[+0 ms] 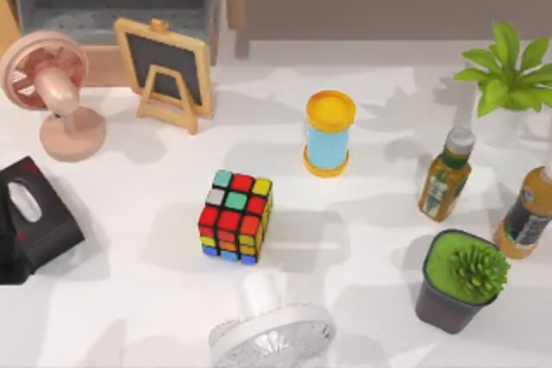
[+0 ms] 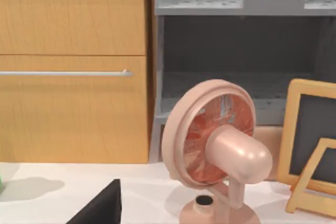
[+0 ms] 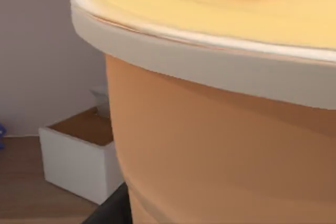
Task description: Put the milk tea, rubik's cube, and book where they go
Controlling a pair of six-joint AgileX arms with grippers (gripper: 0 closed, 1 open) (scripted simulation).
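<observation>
Sitting near the white table's [image 1: 129, 299] middle, toward its front edge, we see the scrambled black-framed rubik's cube [image 1: 235, 216]. Behind it stands a yellow-lidded blue cylinder [image 1: 329, 134]. Our right wrist view looks close on an orange tub [image 3: 226, 145]. We cannot tell either gripper's state.
</observation>
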